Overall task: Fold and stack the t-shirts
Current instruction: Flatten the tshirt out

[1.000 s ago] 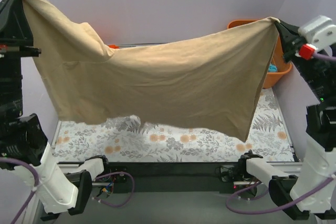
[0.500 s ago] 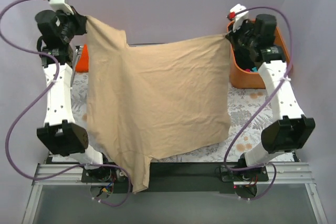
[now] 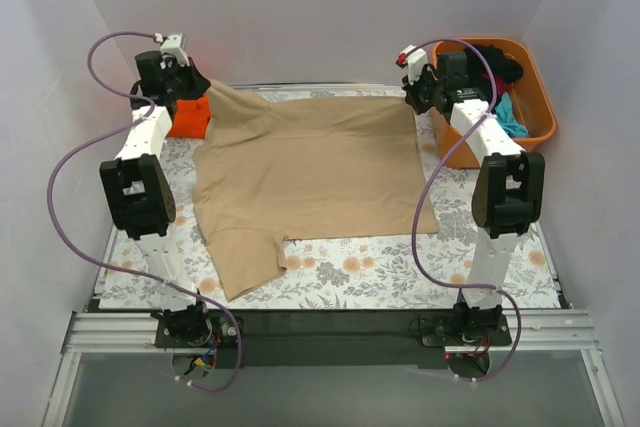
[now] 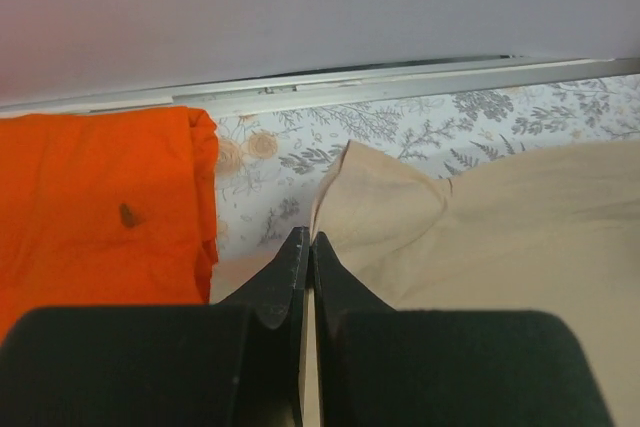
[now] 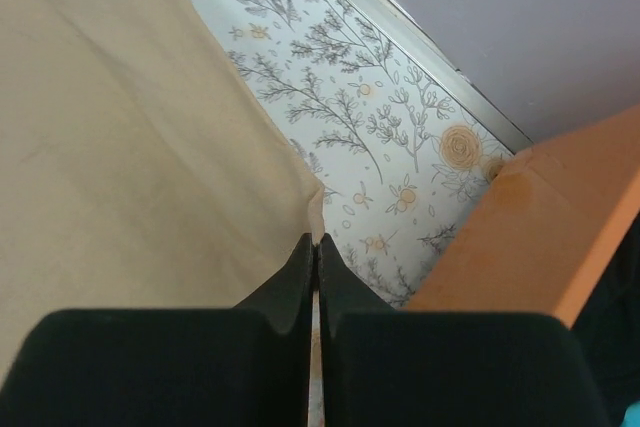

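Held aloft 1 second ago, the tan t-shirt now lies spread on the table, both arms' jaws clamped on its far corners, ready for folding.

orange t-shirt cut off, L cam, tub cropped, R cam

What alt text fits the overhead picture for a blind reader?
A tan t-shirt lies spread on a floral table, its far corners pinched by the left gripper and right gripper. An orange tub of clothes stands far right; an orange t-shirt lies far left.
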You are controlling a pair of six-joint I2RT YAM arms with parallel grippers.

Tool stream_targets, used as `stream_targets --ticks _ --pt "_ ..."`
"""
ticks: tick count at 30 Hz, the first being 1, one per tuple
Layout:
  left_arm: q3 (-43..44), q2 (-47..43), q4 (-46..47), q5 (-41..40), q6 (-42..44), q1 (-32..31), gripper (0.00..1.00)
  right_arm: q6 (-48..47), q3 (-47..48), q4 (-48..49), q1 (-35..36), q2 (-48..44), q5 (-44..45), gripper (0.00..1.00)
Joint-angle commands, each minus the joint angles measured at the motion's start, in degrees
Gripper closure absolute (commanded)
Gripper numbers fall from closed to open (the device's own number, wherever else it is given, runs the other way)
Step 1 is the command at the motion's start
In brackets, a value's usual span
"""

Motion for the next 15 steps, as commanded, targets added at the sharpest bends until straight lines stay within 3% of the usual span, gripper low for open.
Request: stream_targets --ticks 1,7,15 --pt "7.33 5.40 1.20 2.65 0.12 -0.56 1.00 -2.44 6.98 3.29 0.14 4.53 2.90 0.99" --pt "10.16 11.76 -0.84 6.35 0.91 -1.08 1.00 -4.29 11.73 2.94 0.05 10.86 5.10 0.99" --pt "8.31 8.25 -2.15 8.89 2.23 -1.26 1.00 -5.96 10.68 2.16 0.14 9.82 5.63 0.99"
